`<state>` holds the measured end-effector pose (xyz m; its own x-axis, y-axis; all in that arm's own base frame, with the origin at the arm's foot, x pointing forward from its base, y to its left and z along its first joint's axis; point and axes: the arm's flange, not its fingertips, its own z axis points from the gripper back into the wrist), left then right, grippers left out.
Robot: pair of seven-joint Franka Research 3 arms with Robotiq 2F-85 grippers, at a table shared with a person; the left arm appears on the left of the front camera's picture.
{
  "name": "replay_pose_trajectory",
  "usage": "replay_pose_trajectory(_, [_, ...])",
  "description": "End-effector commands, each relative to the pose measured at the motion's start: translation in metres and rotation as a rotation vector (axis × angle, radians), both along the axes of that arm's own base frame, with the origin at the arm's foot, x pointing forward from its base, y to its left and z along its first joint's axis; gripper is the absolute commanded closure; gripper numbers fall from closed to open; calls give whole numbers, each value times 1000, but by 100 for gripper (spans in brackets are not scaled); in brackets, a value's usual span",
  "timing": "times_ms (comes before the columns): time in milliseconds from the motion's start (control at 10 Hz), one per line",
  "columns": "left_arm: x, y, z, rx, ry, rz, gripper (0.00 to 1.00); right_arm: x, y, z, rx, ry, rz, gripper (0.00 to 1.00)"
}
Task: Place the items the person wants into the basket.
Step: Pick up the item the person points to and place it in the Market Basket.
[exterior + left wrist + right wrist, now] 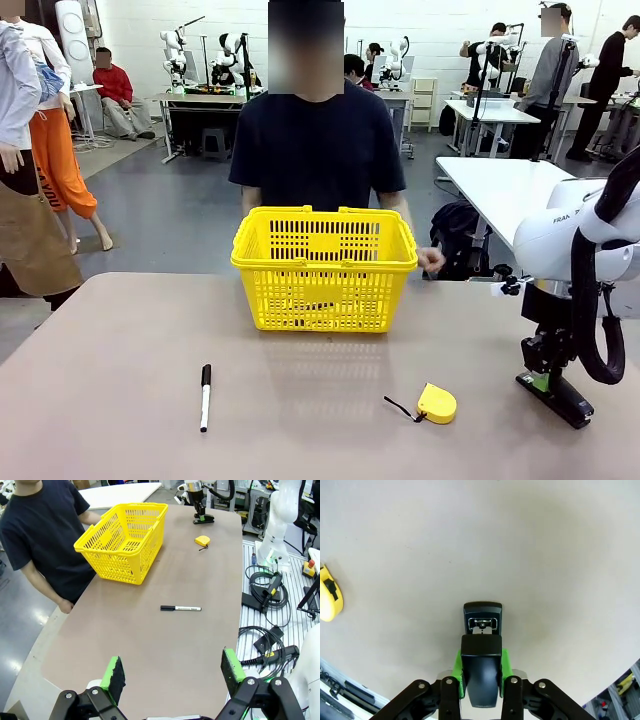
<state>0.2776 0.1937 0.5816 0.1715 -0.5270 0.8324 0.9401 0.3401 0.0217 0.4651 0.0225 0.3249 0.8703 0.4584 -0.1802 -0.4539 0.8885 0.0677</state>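
Right gripper point(481, 672) clamped on black stapler point(482, 645) lying on the table point(120, 400), tape measure point(436, 403) just beside it, yellow basket point(324, 268) well beyond; left gripper point(172, 676) jaws spread, holding nothing.

A: Basket condition?
B: Basket point(324, 268): bright yellow plastic, lattice sides, upright, handles folded down, directly before the person point(316, 148).
A: Stapler?
B: Stapler point(482, 655): black, flat on the counter, well right of the basket, clamped between the right claw's point(481, 674) green pads.
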Motion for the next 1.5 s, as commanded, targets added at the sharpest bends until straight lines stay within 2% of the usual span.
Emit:
replay_pose_trajectory(0, [0, 1, 1, -14, -25, -13, 0, -4, 0, 16, 13, -16, -47, 100])
replay_pose_trajectory(100, [0, 1, 1, -14, -25, -13, 0, -15, 8, 59, 35, -17, -48, 81])
replay_pose_trajectory(200, [0, 1, 1, -14, -25, -13, 0, -28, 20, 115, 50, -43, -29, 81])
replay_pose_trajectory(300, [0, 1, 1, -14, -25, -13, 0, -35, 33, 175, 53, -129, 3, 81])
replay_pose_trajectory(500, [0, 1, 1, -14, -25, -13, 0, -29, 67, 291, 98, -200, 47, 81])
replay_pose_trajectory(600, [0, 1, 1, -14, -25, -13, 0, -22, 87, 334, 99, -264, 80, 81])
replay_pose_trajectory(700, [0, 1, 1, -14, -25, -13, 0, -11, 112, 363, 113, -286, 151, 81])
replay_pose_trajectory(800, [0, 1, 1, -14, -25, -13, 0, 8, 139, 378, 140, -306, 238, 81])
replay_pose_trajectory(1000, [0, 1, 1, -14, -25, -13, 0, 68, 210, 378, 122, -310, 295, 81])
replay_pose_trajectory(1200, [0, 1, 1, -14, -25, -13, 0, 119, 272, 359, 111, -271, 340, 81])
replay_pose_trajectory(1400, [0, 1, 1, -14, -25, -13, 0, 165, 318, 325, 117, -205, 382, 81])
